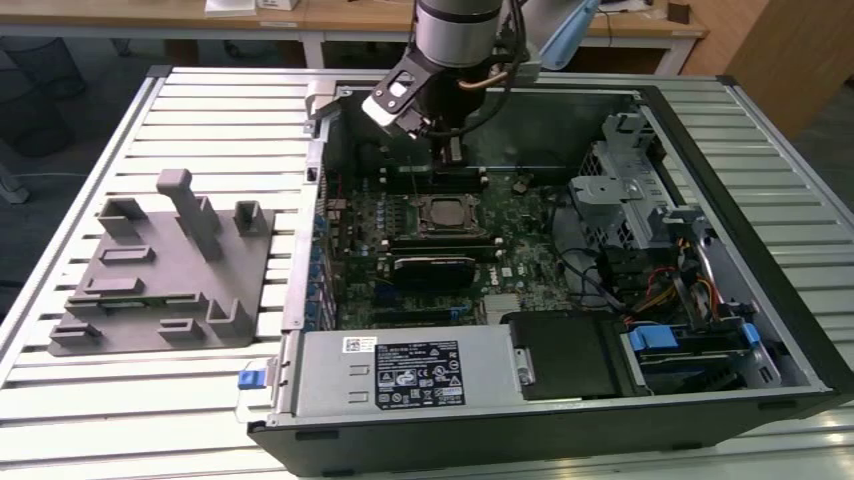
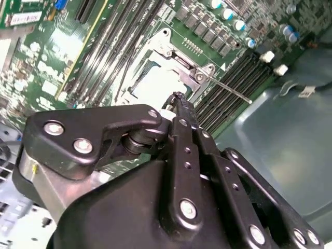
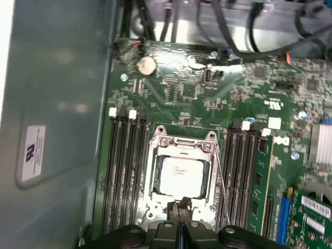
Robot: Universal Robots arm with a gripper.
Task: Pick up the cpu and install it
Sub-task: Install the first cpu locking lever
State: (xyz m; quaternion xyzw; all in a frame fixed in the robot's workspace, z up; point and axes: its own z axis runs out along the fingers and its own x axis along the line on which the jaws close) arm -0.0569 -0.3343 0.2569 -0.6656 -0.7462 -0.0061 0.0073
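Already the cpu (image 3: pixel 181 176) sits in the socket (image 3: pixel 182 144), fingers (image 3: pixel 174 212) pressed together nearby.

Arm (image 1: pixel 454 35) hangs at the upper middle of the exterior view, gripper (image 1: pixel 450 150) pointing straight down (fingers (image 2: pixel 181 111) pressed tightly together).

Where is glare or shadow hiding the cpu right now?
First wrist view: glare washes the top of the cpu pale, outline clear. Second wrist view: the end effector covers part of it, the rest glares white. Exterior view: the computer case interior is shadowed.
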